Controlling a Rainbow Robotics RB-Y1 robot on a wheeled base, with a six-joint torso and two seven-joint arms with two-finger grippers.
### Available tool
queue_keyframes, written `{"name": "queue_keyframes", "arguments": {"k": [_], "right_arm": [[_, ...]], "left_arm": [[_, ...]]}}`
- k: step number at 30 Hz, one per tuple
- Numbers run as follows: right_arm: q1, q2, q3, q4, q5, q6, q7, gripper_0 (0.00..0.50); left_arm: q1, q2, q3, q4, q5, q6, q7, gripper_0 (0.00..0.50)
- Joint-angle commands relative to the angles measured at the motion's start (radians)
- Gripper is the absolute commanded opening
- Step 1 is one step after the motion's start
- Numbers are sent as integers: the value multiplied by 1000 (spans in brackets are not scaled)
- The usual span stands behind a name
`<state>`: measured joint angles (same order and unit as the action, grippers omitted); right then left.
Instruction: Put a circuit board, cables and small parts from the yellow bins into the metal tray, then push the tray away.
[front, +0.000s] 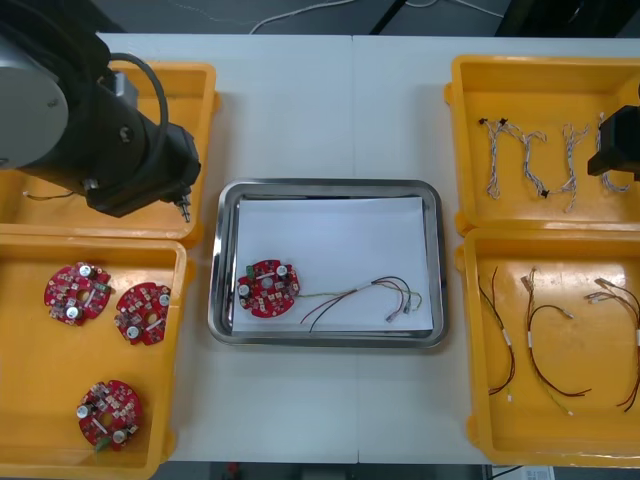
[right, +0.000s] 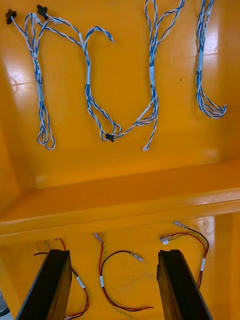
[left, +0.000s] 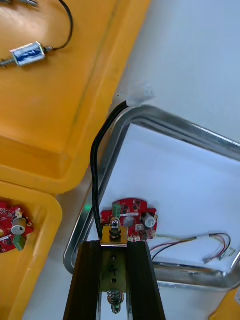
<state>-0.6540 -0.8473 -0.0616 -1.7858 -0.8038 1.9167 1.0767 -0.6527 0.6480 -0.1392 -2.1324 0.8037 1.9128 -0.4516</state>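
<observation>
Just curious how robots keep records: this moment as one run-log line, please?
left gripper: shut on small metal part, beside metal tray | right gripper: open, above far right bin | tray: circuit board, red and yellow cable

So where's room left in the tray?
The metal tray's far half is bare. Its near strip is crowded: circuit board left, red and yellow cable trailing right. The left end effector, shut on a small metal part, hangs by the tray's left rim; the right end effector hovers over yellow bins.
</observation>
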Motion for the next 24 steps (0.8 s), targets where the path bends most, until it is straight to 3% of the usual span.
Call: {"name": "queue_keyframes", "arguments": {"k": [1,10,13,24], "right_arm": [[-90,-44,-1,74,8,3,72,500],[-173,-44,105,246,69,-107,98,500],[-194,-35,111,338,61,-171,123,500],[-274,-7,137,595,95,-335,342,500]], "left_arm": [[-79,4,-49,2,26,7,-148,0],[-194,-93,-115,180,23,7,-306,0],[-239,-143,-138,264,-17,7,-374,0],[-304,-232,-218,451,-126,7,-549,0]]}}
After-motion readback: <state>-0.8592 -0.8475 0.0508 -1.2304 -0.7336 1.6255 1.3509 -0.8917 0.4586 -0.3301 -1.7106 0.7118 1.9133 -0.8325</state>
